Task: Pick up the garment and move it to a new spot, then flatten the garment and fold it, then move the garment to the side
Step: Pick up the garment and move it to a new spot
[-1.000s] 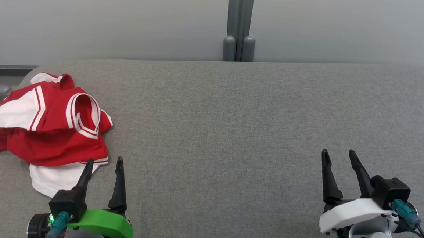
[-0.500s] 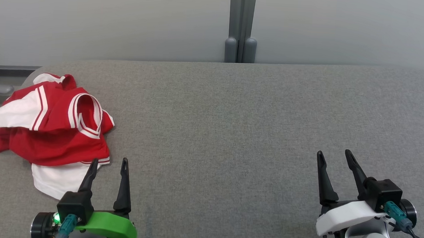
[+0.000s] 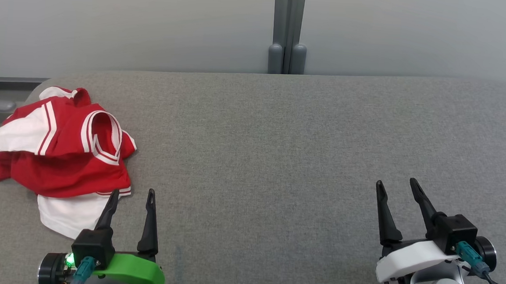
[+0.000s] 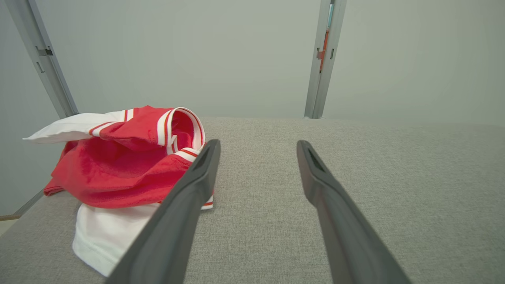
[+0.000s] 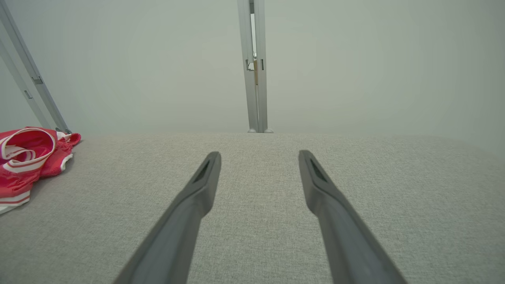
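Nothing of the job looks done yet. The garment (image 3: 63,148), a red and white shirt, lies crumpled in a heap at the left end of the grey bench (image 3: 278,161), with one white sleeve poking past the edge. The left gripper (image 3: 133,192) sits on the near side of it, just beside the white hem, fingers apart and empty. The right gripper (image 3: 396,182) is well off to the right, fingers likewise apart, holding nothing. Lifting, moving, flattening, folding and setting aside are all left to do.
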Motion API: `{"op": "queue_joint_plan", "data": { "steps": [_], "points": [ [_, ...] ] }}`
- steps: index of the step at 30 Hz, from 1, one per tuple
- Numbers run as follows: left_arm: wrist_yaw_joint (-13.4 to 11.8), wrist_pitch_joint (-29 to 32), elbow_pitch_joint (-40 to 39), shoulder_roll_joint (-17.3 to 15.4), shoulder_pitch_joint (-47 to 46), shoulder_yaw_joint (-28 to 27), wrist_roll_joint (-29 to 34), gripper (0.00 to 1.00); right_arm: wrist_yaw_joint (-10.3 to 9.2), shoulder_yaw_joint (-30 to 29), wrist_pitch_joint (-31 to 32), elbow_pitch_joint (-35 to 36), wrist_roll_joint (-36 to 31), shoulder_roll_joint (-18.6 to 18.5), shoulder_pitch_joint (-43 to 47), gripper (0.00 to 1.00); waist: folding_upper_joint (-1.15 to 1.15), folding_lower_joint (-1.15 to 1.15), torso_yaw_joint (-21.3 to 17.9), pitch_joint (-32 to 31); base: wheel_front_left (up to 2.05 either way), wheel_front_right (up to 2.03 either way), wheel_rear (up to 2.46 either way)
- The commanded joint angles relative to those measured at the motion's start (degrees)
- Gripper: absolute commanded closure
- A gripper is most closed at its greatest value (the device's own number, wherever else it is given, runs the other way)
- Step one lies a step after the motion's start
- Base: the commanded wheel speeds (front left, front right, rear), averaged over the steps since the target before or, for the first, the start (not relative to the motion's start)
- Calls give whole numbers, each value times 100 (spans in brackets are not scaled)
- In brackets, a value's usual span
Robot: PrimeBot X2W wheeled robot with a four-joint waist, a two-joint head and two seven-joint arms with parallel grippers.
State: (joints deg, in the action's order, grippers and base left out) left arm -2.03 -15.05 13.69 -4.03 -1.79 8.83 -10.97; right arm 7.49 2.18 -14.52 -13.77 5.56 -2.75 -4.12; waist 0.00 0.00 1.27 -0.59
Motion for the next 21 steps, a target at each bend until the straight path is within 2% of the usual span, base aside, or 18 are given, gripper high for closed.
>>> {"op": "queue_joint_plan", "data": {
  "steps": [1,6,9,21],
  "points": [
    [-2,-20,21,11,55,-8,-26,0,0,-17,-15,31,-29,-24,43,0,0,0,18,-2,0,0,0],
    [-16,-13,45,16,2,-14,-62,0,0,-35,-5,66,-90,-22,83,0,0,0,218,-7,0,0,0],
    [-24,-13,52,19,8,-26,-88,0,0,-32,-13,100,-41,-22,127,0,0,0,479,-14,0,0,0],
    [-114,-5,-62,-101,110,-199,-173,0,0,102,-39,136,173,-23,113,0,0,0,1924,45,0,0,0]
  ]
}}
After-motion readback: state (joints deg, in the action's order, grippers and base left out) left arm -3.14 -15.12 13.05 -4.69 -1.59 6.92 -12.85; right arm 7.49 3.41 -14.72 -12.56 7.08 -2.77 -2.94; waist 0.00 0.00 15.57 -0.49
